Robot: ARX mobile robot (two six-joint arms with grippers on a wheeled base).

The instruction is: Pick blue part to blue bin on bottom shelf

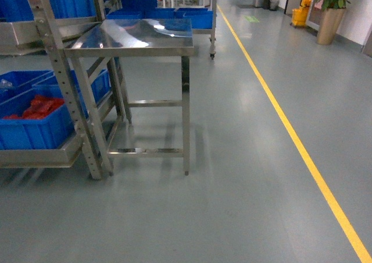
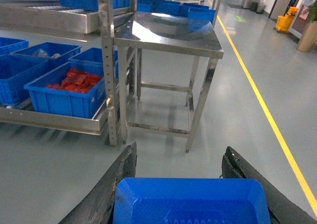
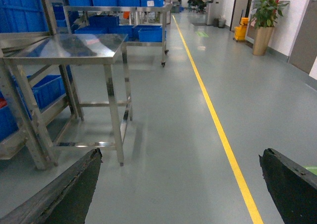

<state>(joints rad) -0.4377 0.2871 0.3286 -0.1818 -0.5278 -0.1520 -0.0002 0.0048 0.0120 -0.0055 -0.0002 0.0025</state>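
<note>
— Blue part: where is it?

— Between the left gripper's (image 2: 181, 182) two worn black fingers (image 2: 111, 192). It is a blue moulded plastic piece (image 2: 190, 201) with a raised rim, filling the gap from one finger to the other at the near edge of the left wrist view. The jaws are clamped on it.

— And the right gripper (image 3: 181, 184)?

— Released. Its two black fingers (image 3: 64, 194) stand wide apart with only grey floor (image 3: 168, 149) between them.

— What lies beyond?

— To the left, the silver steel rack with perforated upright posts (image 2: 109, 70). Its bottom shelf (image 2: 54, 121) of flat metal rails carries blue plastic bins; the nearest blue bin (image 2: 64, 97) holds red parts (image 2: 74, 80), and another blue bin (image 2: 47, 50) behind it holds something pale that I cannot make out. Just right of the rack stands a small bare stainless-steel table (image 1: 145, 37).

— Any writing or labels?

— None legible. A yellow line (image 1: 290, 129) painted on the floor runs from near right to far centre. Far off are more blue bins on a wheeled steel trolley (image 3: 133, 30), a potted green plant in a tan planter (image 3: 262, 23), a yellow mop bucket (image 1: 300, 16) and a green floor marking (image 1: 251, 18) too small to read.
</note>
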